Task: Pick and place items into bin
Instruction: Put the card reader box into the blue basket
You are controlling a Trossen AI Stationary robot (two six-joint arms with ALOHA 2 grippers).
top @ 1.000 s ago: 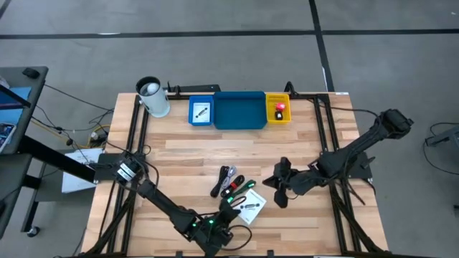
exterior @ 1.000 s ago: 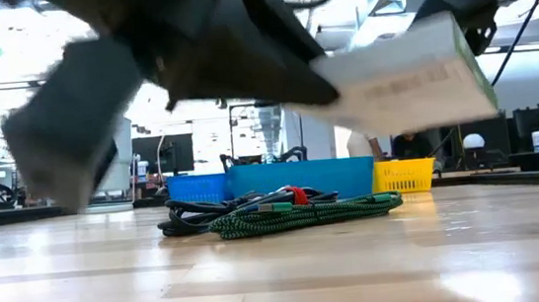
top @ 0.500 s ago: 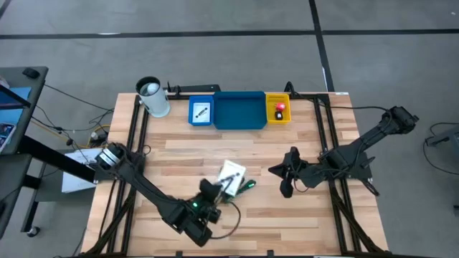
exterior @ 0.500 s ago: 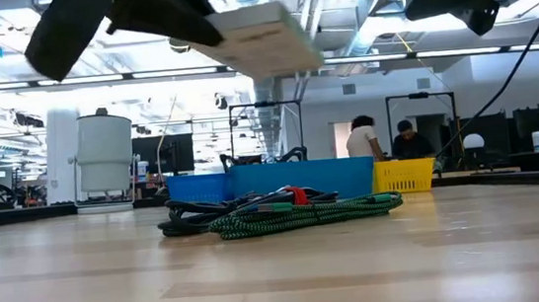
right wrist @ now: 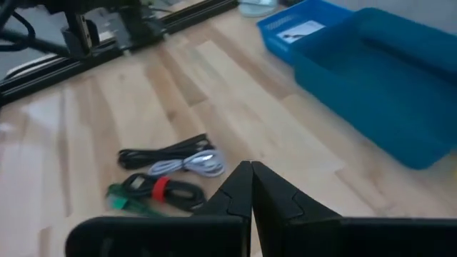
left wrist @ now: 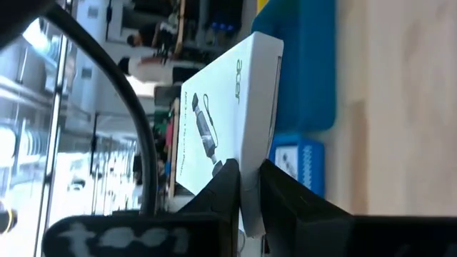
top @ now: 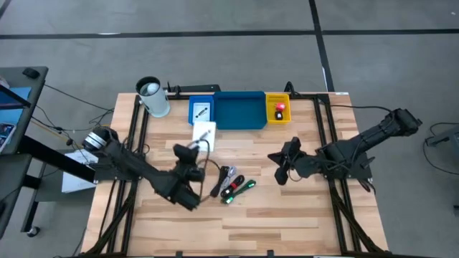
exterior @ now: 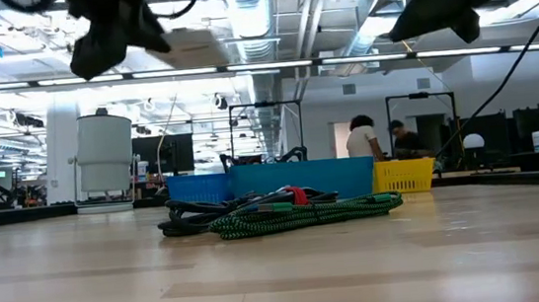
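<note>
So my left end effector (top: 195, 147) is up off the light wooden table (top: 301, 215), pinching a flat white printed cardboard packet (top: 204, 134) by one edge, just short of the small blue plastic tray (top: 201, 112) that already has a packet lying in it. The wide blue plastic tray (top: 240, 111) sits right beside that one, with the small yellow plastic tray (top: 277, 107) on its far side.

My worry is the grip. The fingers (left wrist: 227, 187) only catch a thin strip of the packet (left wrist: 227, 132), so it could pivot or slide out if I swing fast. Let go early and it lands on the table short of the trays, or catches a tray rim and tips out.

My right end effector (top: 285, 159) hovers clenched and empty near the tangle of black, red and green braided cables (top: 231, 183), well apart from the trays.
</note>
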